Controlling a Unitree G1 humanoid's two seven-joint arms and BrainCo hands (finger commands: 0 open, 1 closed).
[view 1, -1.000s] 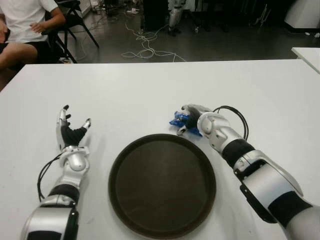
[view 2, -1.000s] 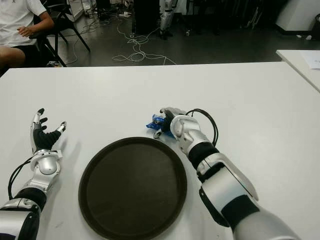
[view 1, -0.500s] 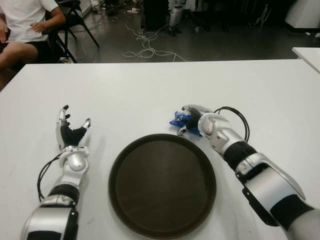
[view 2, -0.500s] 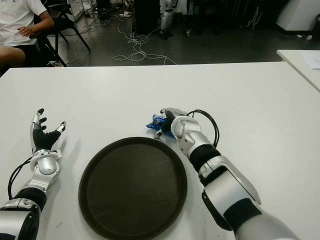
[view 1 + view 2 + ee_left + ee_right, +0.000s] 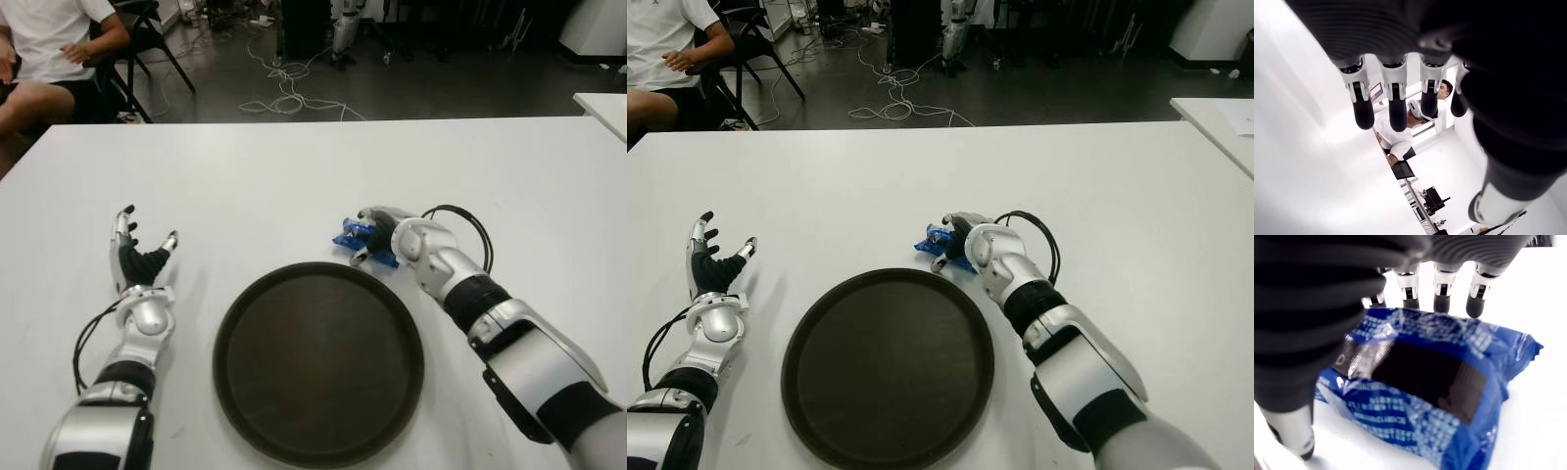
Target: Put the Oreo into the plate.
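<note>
The Oreo, a blue packet (image 5: 350,235), lies on the white table (image 5: 294,176) just beyond the far right rim of the round dark plate (image 5: 318,362). My right hand (image 5: 373,240) covers the packet from the right, fingers curled over it. In the right wrist view the packet (image 5: 1440,382) fills the palm, with the fingertips (image 5: 1442,293) past its far edge and the thumb (image 5: 1288,431) at its near side. My left hand (image 5: 137,257) shows to the left of the plate, fingers spread upward and holding nothing.
A person in a white shirt (image 5: 44,39) sits at the back left beyond the table edge. Cables (image 5: 284,93) lie on the floor behind. A second white table (image 5: 602,103) stands at the far right. A black cable loop (image 5: 470,235) hangs at my right wrist.
My right forearm has shifted slightly to the right while the hand stays over the packet. The left hand has not moved.
</note>
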